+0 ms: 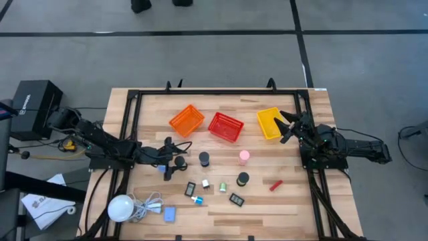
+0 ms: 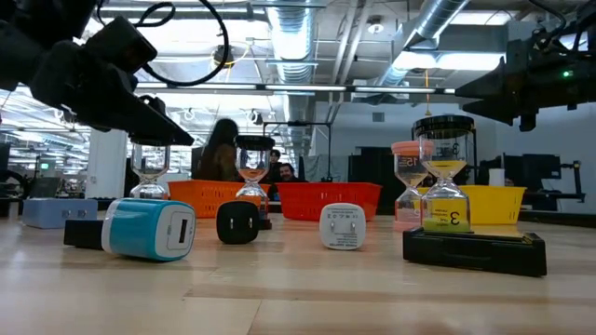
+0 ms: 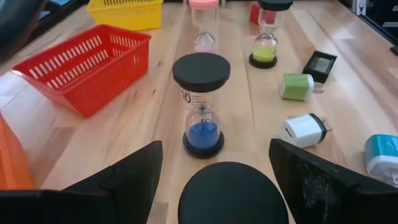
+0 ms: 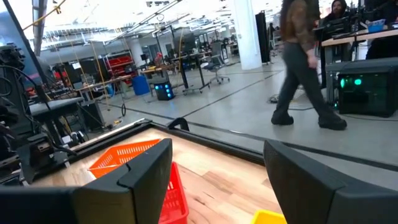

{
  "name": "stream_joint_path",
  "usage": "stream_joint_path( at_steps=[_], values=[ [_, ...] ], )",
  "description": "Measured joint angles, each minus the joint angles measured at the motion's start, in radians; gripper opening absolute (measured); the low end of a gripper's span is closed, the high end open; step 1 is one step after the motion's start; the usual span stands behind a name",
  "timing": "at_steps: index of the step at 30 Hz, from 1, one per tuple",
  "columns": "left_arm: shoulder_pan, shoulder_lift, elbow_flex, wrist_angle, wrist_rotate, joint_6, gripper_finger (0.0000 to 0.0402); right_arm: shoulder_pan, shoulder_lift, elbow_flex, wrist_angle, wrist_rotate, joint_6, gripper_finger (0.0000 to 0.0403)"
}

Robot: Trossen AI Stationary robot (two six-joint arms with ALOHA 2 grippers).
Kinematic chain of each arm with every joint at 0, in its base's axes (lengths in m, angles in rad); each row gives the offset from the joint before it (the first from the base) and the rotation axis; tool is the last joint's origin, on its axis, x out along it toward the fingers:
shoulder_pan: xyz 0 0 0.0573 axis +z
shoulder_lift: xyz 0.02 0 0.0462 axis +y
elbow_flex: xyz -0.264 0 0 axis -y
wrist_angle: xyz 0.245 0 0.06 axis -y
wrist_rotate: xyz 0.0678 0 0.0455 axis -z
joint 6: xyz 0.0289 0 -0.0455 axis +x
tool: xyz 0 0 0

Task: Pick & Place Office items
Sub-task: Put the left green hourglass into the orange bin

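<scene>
Left gripper (image 3: 214, 149): fingers (image 3: 134, 177) released, spread wide, clamping nothing. Directly between them, closest in: round black cap (image 3: 233, 193) of an hourglass timer, standing on the wooden table (image 3: 348, 99).

Just ahead of the fingertips, in line with the gap: upright blue-sand hourglass with black ends (image 3: 202, 102), apart from both fingers. Out past one finger, lying on their sides: light-blue plug adapter (image 3: 382, 158), then white plug adapter (image 3: 305, 129), green plug adapter (image 3: 297, 86), flat black rectangle (image 3: 320, 63). Out past the other finger: orange mesh basket (image 3: 9, 162) at the edge, red mesh basket (image 3: 87, 62) farther on. Farther ahead, upright: green-sand hourglass (image 3: 267, 37) and pink-capped hourglass (image 3: 203, 25). Farthest: yellow mesh basket (image 3: 127, 12) and small red bar (image 3: 254, 12).

Right gripper (image 4: 217, 155): across the table, well apart from the office items, hovering beside the yellow mesh basket. Fingers likewise released, wide apart, nothing between them. Below the fingertips: corner of the yellow basket; past one finger, the red and orange baskets. Beyond the table's edge: a person (image 4: 305, 62) walking in the room.
</scene>
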Motion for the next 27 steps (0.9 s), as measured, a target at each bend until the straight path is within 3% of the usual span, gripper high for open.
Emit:
stream_joint_path(
  at_steps=[11, 23, 27],
  values=[
    [0.0, 0.0, -0.042, -0.001, 0.015, -0.067, 0.0282, 0.0, 0.0, 0.0, 0.0, 0.0, 0.0, 0.0244],
    [0.0, 0.0, -0.042, 0.007, 0.015, -0.057, 0.0206, 0.0, 0.0, 0.0, 0.0, 0.0, 0.0, 0.0244],
    [0.0, -0.007, -0.042, 0.008, 0.0, -0.057, 0.0201, 0.0, 0.0, 0.0, 0.0, 0.0, 0.0, 0.0244]
  ],
)
